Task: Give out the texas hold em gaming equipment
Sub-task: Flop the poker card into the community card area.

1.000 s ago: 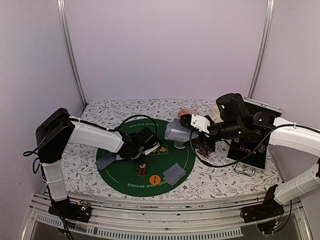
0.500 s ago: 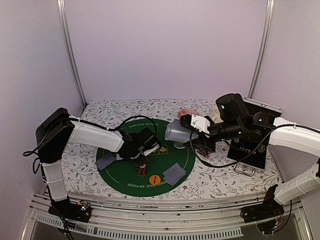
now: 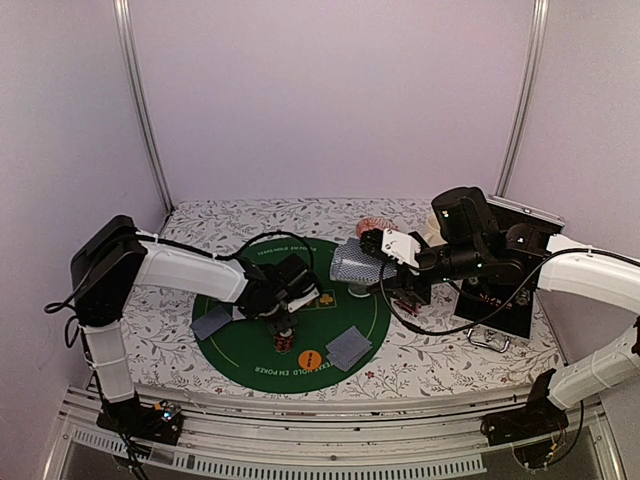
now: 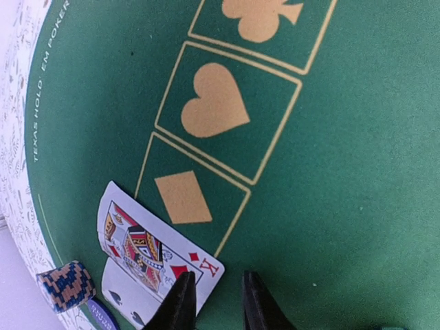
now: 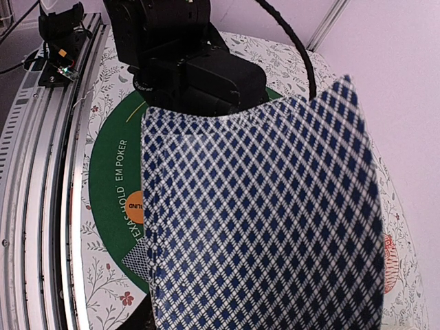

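We see the left claw [image 4: 214, 306] low over the round green mat [image 4: 357, 172]. Its two fingers stand a little apart. Only green mat shows in the gap, so it holds nothing.

Just beside its left finger lies a king of diamonds [image 4: 155, 251], face up. We cannot tell if the finger touches the card's corner. A second face-up card [image 4: 124, 297] peeks out from under the king. Near these two cards, by the mat's edge, stands a small chip stack [image 4: 65, 285] with blue and tan stripes.

From above, the mat lies in the middle of the flowered worktop [image 3: 200, 225]. Two little piles of face-down cards lie on the mat. The left pile [image 3: 212, 322] is at the mat's left edge. The right pile [image 3: 348, 347] is on the near right part. An orange button [image 3: 310, 357] lies just beside the right pile.

The right claw [image 3: 372, 262] hangs above the far right edge of the mat. It is clamped on a pack of cards [image 5: 261, 213] with blue criss-cross backs. The pack fills most of the right wrist view. A red and white object [image 3: 374, 224] stands on the worktop behind the pack.
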Robot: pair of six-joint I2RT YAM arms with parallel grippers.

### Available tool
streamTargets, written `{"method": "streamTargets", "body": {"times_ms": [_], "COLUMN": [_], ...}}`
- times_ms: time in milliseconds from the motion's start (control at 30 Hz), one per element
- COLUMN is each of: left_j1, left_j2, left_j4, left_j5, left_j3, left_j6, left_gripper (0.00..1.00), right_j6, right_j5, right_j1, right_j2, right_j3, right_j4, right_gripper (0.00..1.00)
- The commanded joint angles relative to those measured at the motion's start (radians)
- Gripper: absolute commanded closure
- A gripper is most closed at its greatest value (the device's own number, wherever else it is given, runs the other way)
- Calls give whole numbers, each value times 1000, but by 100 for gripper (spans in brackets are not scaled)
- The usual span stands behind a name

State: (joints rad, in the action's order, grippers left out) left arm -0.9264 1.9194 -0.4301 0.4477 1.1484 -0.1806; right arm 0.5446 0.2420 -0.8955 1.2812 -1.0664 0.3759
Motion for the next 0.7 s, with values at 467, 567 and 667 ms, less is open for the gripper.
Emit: {"method": "streamTargets", "body": {"times_ms": [467,567,667], "left_j1": [26,33,39], "left_j2": [-257,-366,-497], "left_j4": [91,159,276], "left_j5": [-130,-227,-392], "left_j3": [53,33,-21], "left_j6": [96,116,139], "left_gripper": [49,27,10], "right_j6": [6,6,5], "right_j5": [9,8,10], "right_j1": [5,5,5], "right_j2": [-32,-33,-31], "right_j3": [-19,-18,-17], "right_j4": [-4,-4,-5], "right_gripper": [57,57,57]}}
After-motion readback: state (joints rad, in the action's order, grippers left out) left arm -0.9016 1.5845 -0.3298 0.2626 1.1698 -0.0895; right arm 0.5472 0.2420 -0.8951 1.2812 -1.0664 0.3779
